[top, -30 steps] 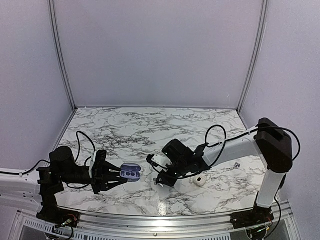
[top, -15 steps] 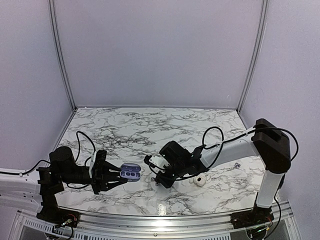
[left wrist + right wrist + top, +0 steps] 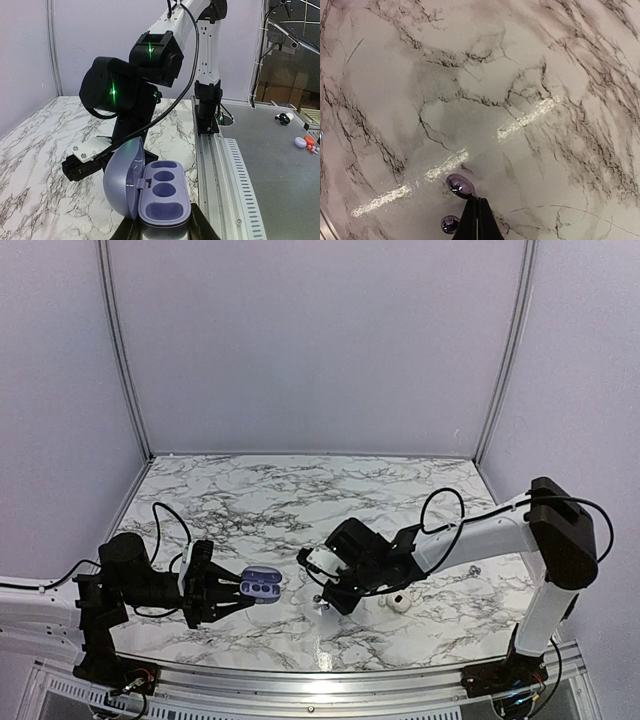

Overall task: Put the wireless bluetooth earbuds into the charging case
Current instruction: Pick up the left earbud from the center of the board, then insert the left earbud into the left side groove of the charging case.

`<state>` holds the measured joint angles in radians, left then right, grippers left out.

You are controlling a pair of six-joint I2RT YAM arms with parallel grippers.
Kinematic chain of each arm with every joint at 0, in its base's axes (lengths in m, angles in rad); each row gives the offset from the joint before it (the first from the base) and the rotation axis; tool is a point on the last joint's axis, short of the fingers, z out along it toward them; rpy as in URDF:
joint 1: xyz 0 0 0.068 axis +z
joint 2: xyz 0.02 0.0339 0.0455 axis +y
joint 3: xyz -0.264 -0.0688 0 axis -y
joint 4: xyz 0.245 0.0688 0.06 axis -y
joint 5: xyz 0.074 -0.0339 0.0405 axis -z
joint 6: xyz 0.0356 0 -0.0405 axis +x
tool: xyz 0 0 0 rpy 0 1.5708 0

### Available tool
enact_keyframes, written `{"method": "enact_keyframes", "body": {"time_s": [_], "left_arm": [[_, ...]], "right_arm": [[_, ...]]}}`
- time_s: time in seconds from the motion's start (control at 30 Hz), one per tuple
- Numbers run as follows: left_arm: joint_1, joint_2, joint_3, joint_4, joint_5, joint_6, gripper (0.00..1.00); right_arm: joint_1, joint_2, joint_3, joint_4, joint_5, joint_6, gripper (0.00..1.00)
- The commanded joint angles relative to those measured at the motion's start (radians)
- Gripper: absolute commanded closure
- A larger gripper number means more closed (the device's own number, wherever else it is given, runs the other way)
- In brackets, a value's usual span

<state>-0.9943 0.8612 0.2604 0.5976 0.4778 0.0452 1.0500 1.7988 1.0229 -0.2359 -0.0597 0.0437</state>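
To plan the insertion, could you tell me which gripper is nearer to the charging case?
Left. The left gripper grips the charging case itself; the right gripper hangs over the table to its right, apart.

Stretches the left arm low and rightward from its base, left gripper level, fingers pinched on the charging case. Folds the right arm down and leftward, wrist tilted downward, right gripper with fingers pressed together.
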Motion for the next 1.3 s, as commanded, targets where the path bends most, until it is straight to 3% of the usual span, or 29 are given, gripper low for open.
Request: {"method": "enact_keyframes", "body": {"time_s": [0.0,0.27,0.63,1.03,1.27], "left_arm": [[-0.004,0.001,0.007,0.002,-0.007,0.011,0.96],[-0.004,0.04,0.016,0.002,-0.004,0.017,0.96],[-0.004,0.041,0.027,0.001,0.052,0.003,0.98],[-0.004,0.071,0.055,0.009,0.095,-0.032,0.98],[-0.004,0.071,0.063,0.016,0.11,-0.039,0.98]], "right_arm": [[0.005,-0.107,0.003,-0.063,0.112,-0.031,1.0],[0.005,-0.275,-0.025,-0.084,0.246,-0.098,1.0],[0.099,-0.491,0.048,-0.095,0.264,-0.234,1.0],[0.367,-0.436,0.255,-0.147,0.422,-0.319,1.0],[0.448,-0.358,0.307,-0.141,0.481,-0.387,1.0]]}}
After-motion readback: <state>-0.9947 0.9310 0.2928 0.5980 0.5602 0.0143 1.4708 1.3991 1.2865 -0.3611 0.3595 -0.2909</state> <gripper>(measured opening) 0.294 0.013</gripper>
